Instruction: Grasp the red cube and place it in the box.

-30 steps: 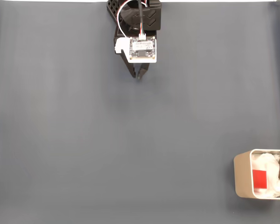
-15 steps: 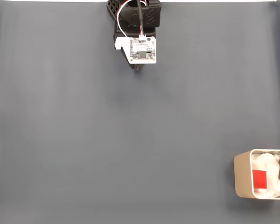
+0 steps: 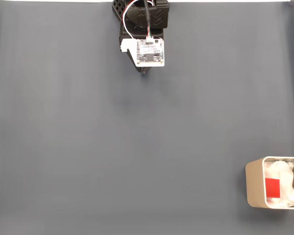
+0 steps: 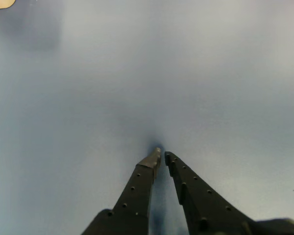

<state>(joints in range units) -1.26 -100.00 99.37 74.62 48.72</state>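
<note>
Red cube (image 3: 272, 188) sits inside the box (image 3: 253, 185), on the white padding (image 3: 283, 171), at the lower right of the fixed view. Hand (image 4: 161, 157) is well apart from it, near the desk's (image 3: 112, 147) top edge, fingers pressed together with nothing between them. Cube looks small, light, rigid, plain flat faces, so pinch two opposite sides. Padding is soft and will give underneath. Placement looks done.

Free room: I see bare grey mat (image 3: 137, 147) everywhere left of and above the box (image 3: 253, 188), up to the arm (image 3: 144, 29). Obstacle: the box's thin walls.
</note>
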